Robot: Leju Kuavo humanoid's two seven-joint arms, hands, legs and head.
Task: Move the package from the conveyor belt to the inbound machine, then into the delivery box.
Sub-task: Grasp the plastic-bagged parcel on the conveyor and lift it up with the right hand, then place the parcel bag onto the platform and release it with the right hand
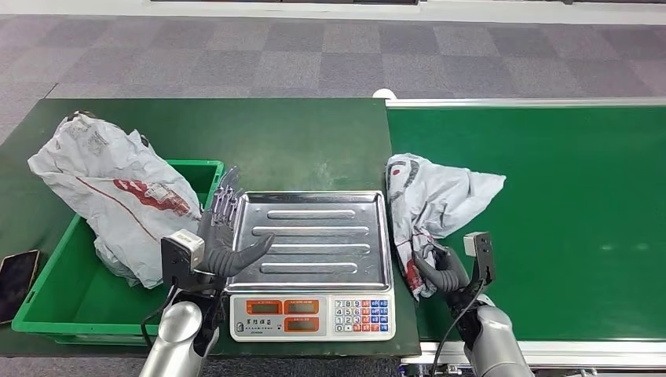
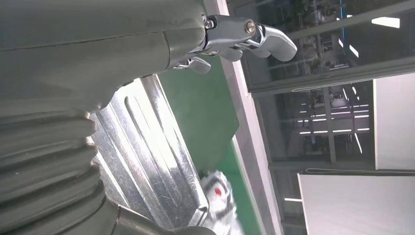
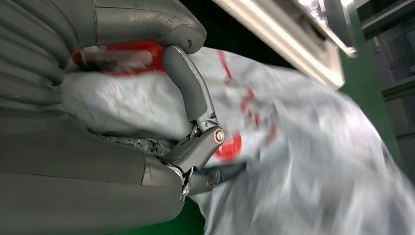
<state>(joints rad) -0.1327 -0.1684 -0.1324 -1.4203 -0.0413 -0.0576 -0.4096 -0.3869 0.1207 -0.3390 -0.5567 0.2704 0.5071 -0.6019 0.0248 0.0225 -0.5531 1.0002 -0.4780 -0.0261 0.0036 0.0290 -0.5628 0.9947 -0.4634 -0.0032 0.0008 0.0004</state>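
Observation:
A crumpled white package [image 1: 430,210] with red print lies on the green conveyor belt [image 1: 565,212], against the belt's left edge beside the scale. My right hand [image 1: 441,269] grips its near end; in the right wrist view the fingers [image 3: 193,98] curl over the white package [image 3: 293,147]. The inbound machine, a scale with a steel pan [image 1: 318,239] and keypad, stands bare. My left hand [image 1: 228,239] hovers open at the pan's left edge, fingers spread. The steel pan [image 2: 147,156] also shows in the left wrist view. The green delivery box [image 1: 59,298] holds another white bag [image 1: 118,196].
A dark phone [image 1: 16,281] lies left of the green box on the dark table [image 1: 275,133]. The conveyor's metal rail [image 1: 526,102] runs along the far side, with grey carpet floor beyond.

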